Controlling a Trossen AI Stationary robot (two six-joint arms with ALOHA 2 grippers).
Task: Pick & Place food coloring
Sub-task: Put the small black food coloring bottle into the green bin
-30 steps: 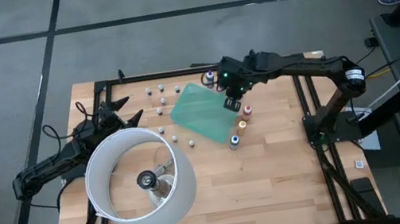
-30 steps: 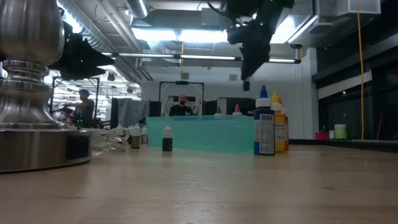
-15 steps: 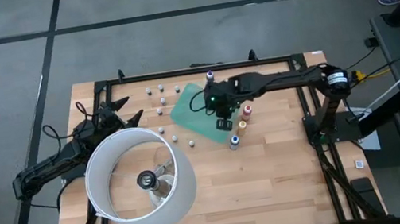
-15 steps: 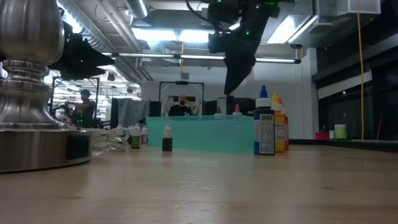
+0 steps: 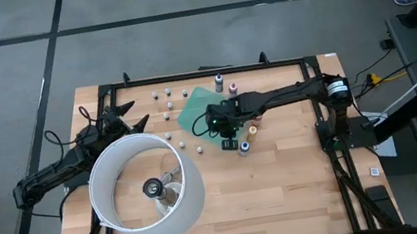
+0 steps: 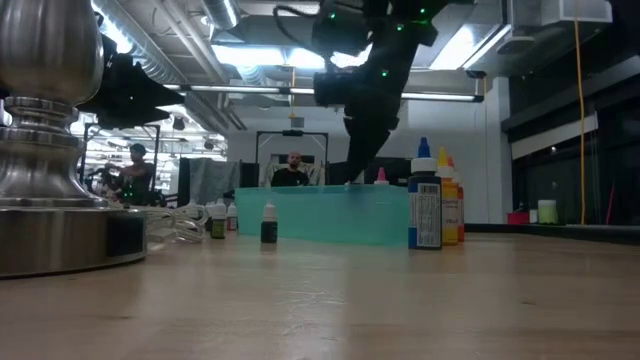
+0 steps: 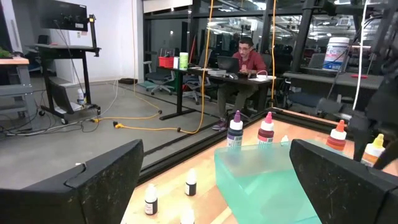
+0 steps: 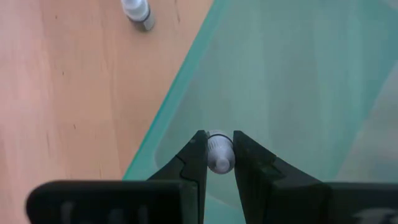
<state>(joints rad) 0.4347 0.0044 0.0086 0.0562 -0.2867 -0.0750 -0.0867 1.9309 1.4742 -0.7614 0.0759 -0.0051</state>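
Note:
My right gripper (image 8: 219, 163) is shut on a tiny pale bottle (image 8: 219, 154) over the green box (image 5: 197, 106); in the low view it (image 6: 352, 178) slants down just above the box's top edge (image 6: 320, 192). Several tiny bottles (image 5: 168, 98) stand on the wood left of the box. Taller ones stand beyond it (image 5: 218, 82) and to its right: yellow (image 5: 252, 129) and blue (image 5: 244, 146). My left gripper (image 7: 214, 186) waits open at the table's left (image 5: 129, 117), fingers level. My right gripper pinches the tiny bottle's pale rounded end (image 8: 219, 149) between its two fingertips (image 8: 198, 155). The fingers come from above, slanting down from the table's right. The rest of the bottle is hidden behind that end, and I cannot tell whether it touches the box.
A big white ring lamp (image 5: 145, 186) fills the near left of the table; its metal base (image 6: 50, 130) looms at the low view's left. A black frame (image 5: 185, 76) borders the table. Bare wood lies at the near right (image 5: 286, 180). A person sits beyond the far edge (image 7: 249, 59).
My right gripper has travelled toward the table's near edge and a little toward its left, sinking from beside the taller bottles to low over the green box, staying shut. The bottles on the table have not moved.

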